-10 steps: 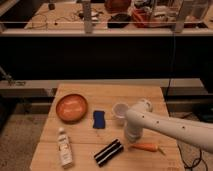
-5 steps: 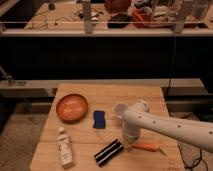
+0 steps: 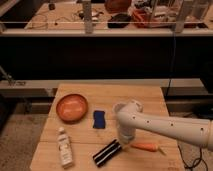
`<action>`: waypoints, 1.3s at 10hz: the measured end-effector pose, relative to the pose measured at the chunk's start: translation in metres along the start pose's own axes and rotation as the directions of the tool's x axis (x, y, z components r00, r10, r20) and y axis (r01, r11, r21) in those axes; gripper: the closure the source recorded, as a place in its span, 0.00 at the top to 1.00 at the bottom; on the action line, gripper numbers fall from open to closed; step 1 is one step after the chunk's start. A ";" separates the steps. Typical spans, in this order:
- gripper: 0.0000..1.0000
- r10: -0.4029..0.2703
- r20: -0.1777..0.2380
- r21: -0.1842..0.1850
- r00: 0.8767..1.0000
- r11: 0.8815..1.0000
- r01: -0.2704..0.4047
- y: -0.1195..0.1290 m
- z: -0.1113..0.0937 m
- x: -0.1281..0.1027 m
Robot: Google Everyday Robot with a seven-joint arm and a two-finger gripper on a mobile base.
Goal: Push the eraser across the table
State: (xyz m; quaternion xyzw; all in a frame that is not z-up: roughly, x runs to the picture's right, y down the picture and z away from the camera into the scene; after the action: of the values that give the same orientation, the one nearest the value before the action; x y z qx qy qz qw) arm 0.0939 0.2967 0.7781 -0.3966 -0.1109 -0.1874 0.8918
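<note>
A black eraser with pale stripes [image 3: 106, 152] lies at an angle near the front edge of the wooden table [image 3: 145, 97]. My white arm reaches in from the right, and its gripper [image 3: 124, 142] points down just off the eraser's right end, between it and an orange carrot [image 3: 146, 147]. A blue block [image 3: 99, 119] lies a little behind the eraser, left of the arm.
An orange bowl [image 3: 72, 107] sits at the left. A white bottle [image 3: 64, 147] lies at the front left. A white cup [image 3: 118, 107] is mostly hidden behind the arm. A dark shelf with clutter stands behind the table.
The arm has moved a little left and down toward the eraser's right end and now covers more of the white cup. The eraser has shifted slightly left; the other objects on the table have not moved.
</note>
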 end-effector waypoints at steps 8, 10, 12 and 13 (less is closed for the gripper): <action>0.02 -0.054 -0.024 -0.007 0.998 0.999 0.054 -0.020 0.007 -0.041; 0.02 -0.066 -0.027 -0.006 0.997 0.998 0.065 -0.027 0.009 -0.053; 0.02 -0.077 -0.031 -0.004 0.997 0.997 0.077 -0.029 0.010 -0.056; 0.02 -0.078 -0.032 -0.004 0.996 0.997 0.077 -0.029 0.009 -0.056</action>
State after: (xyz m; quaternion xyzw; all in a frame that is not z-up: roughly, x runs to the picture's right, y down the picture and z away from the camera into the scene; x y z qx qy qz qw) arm 0.0310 0.2995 0.7839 -0.3901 -0.1118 -0.2283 0.8850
